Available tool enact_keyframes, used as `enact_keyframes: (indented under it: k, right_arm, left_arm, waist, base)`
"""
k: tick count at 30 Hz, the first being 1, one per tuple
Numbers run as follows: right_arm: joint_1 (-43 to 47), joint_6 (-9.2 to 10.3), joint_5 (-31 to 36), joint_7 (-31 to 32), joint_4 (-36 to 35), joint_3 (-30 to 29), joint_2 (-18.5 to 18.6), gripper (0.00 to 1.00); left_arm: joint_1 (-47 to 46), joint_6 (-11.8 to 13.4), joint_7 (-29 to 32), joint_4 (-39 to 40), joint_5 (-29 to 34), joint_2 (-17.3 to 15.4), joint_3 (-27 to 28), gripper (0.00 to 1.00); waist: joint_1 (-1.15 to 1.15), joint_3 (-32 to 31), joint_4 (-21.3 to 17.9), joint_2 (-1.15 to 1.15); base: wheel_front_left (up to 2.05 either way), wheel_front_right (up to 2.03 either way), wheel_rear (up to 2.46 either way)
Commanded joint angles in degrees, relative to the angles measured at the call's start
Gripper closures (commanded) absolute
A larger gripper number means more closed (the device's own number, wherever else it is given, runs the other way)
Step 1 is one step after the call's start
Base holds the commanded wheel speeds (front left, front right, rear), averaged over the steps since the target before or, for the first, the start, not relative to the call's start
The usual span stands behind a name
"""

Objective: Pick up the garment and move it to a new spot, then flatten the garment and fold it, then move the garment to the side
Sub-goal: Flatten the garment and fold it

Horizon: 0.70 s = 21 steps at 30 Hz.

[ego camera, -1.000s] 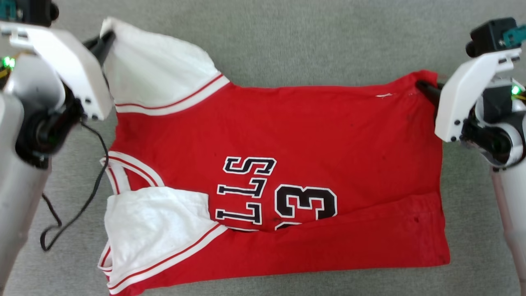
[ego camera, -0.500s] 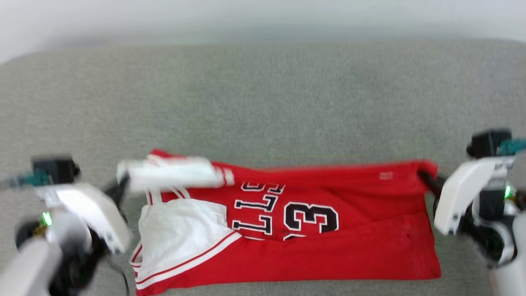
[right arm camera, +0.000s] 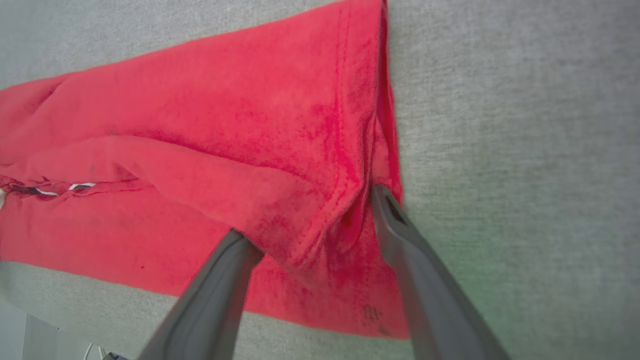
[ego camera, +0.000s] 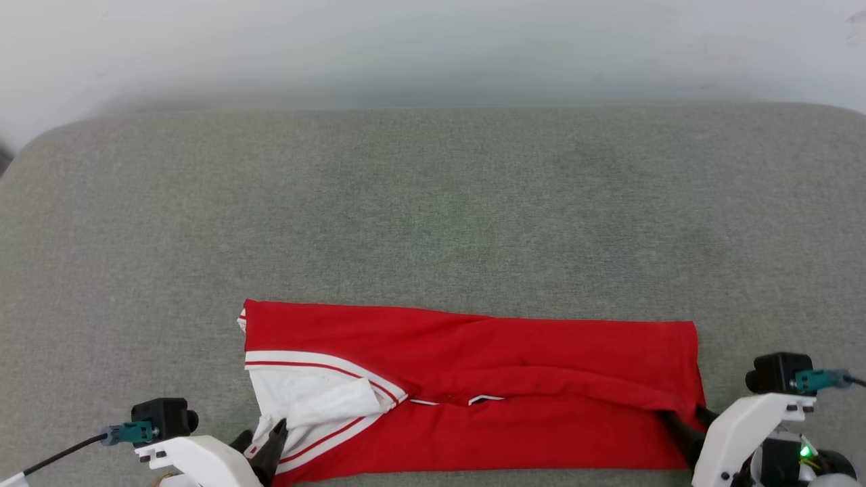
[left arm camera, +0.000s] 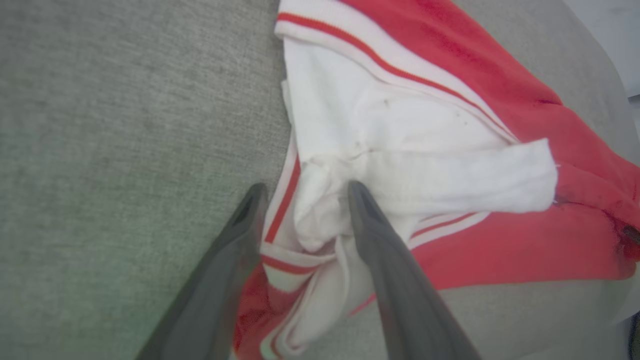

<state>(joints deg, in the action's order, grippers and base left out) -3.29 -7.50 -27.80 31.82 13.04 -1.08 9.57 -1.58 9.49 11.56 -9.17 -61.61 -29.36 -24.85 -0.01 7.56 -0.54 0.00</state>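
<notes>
1. Shirt (ego camera: 473,385) lies on the grey padded surface (ego camera: 433,203), close to the robot's edge and roughly centred between the two arms. Pale wall (ego camera: 433,54) runs along the far edge.
2. The shirt is folded into a long, narrow red band. Its long axis runs left to right across the head view, parallel to the near edge.
3. The sleeve end points to the robot's left and the plain hem end to its right.
4. White sleeve (ego camera: 311,399) with red-and-white striped trim sits on top at the left end, rumpled. In the left wrist view it is bunched at the tips.
5. The fold line runs lengthwise through the middle. Only slivers of black-and-white print (ego camera: 484,399) peek out there, too little to read.
6. Left fingers (left arm camera: 370,225) are spread apart at the near left corner, with loose sleeve cloth bunched in the gap. They are not pinched on it. In the head view they sit at (ego camera: 274,439).
7. Right fingers (right arm camera: 395,225) are spread wide at the near right corner, straddling a raised ridge of red cloth beside the hem edge. In the head view they sit at (ego camera: 676,433).
</notes>
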Motion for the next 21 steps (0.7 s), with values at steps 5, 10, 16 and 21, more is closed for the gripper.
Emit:
enact_keyframes:
  k: [5, 10, 16, 21]
  right_arm:
    - [2.5, 0.02, 0.3, -7.0, -2.4, 1.7, 0.3, 0.00]
    - [3.1, 0.02, 0.7, -9.0, -8.0, 2.0, 1.8, 0.00]
    - [2.6, 0.02, 1.8, -4.6, -12.3, -2.5, 3.6, 0.00]
    - [1.3, 0.02, 3.4, 4.6, -12.1, -8.8, 6.1, 0.00]
  left_arm:
    - [-2.1, 0.5, -9.1, -0.4, 5.4, 1.7, 0.6, 0.00]
    - [-4.1, 2.4, -14.9, 3.1, 10.4, 2.2, 0.7, 0.00]
    - [-6.1, 6.5, -21.5, 8.1, 17.3, 2.2, 0.7, 0.00]
    - [-7.1, 10.2, -25.0, 13.4, 24.0, 1.4, 0.8, 0.00]
  waist:
    - [0.01, -1.8, -0.9, 0.00]
    - [0.01, -3.5, -1.3, 0.00]
    - [0.01, -4.9, -0.9, 0.00]
    - [0.01, -4.4, 1.9, 0.00]
  base:
    - [0.00, 0.00, 0.00]
    - [0.00, 0.00, 0.00]
    - [0.00, 0.00, 0.00]
    - [0.00, 0.00, 0.00]
